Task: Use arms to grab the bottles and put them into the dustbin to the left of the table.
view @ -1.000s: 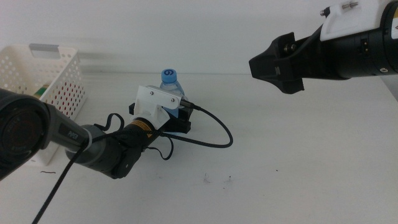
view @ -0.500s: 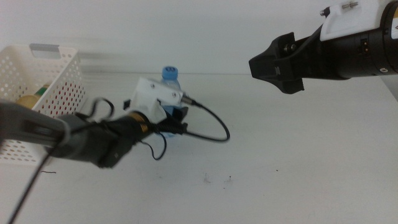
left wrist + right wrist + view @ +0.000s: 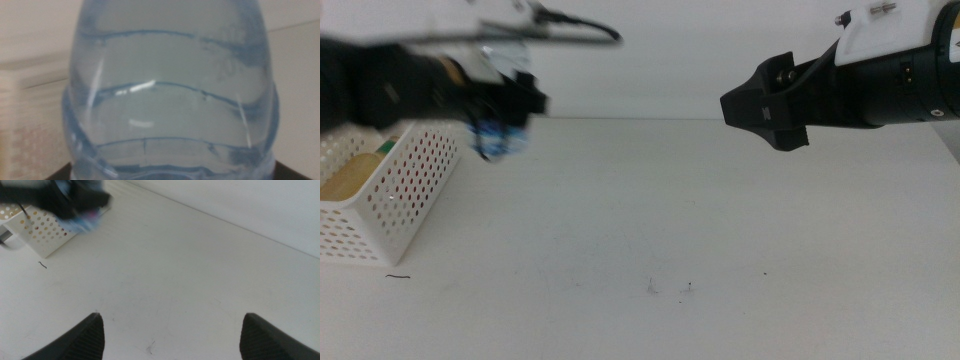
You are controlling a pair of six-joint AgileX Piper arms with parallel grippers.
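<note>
Left gripper [image 3: 510, 110] clamped on water bottle [image 3: 498, 138], airborne just beside dustbin [image 3: 382, 195] right wall, above its rim. Bottle blurred; long axis, pointing direction undeterminable. Right gripper [image 3: 765, 105] raised, well apart from dustbin, jaws spread wide, empty.

The water bottle [image 3: 170, 90] is clear, glossy bluish plastic with ribbed walls that catch bright glints, the dustbin [image 3: 390, 195] is white perforated plastic, the tabletop [image 3: 720, 230] is smooth matt white with small dark specks, and the right hand [image 3: 170, 330] looks matt black.
</note>
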